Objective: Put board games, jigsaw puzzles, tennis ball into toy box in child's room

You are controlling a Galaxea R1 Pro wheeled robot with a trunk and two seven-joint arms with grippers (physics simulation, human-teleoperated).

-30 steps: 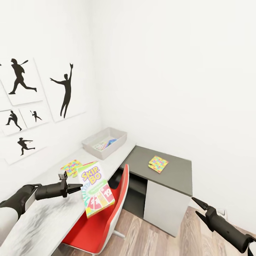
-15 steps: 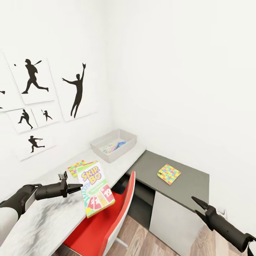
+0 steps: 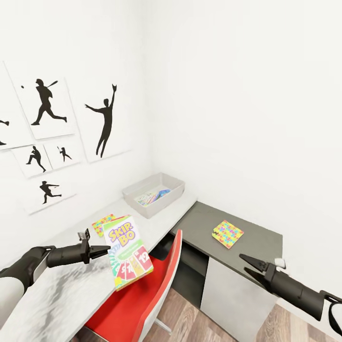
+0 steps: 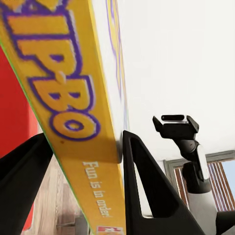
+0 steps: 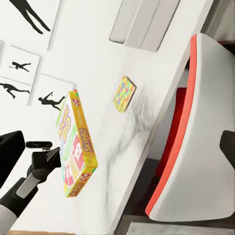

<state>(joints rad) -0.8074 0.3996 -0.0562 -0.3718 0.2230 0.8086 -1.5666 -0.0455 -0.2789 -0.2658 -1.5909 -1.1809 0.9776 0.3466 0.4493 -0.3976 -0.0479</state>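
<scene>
The toy box [image 3: 176, 183] contents are too small to identify, and the SKIP-BO box [image 3: 126, 250] partly hides a jigsaw puzzle [image 3: 102, 223]

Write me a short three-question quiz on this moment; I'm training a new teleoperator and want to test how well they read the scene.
1. True or false: the left pincer grips the SKIP-BO box in the air above the table.
2. Where does the jigsaw puzzle on the robot's right side lie?
A. in the toy box
B. on the dark grey cabinet
C. on the red chair
3. Fill in: the right pincer holds ____.

Key: 1 true. 2 B. 3 nothing; its fingers are spread apart in the head view.
</scene>
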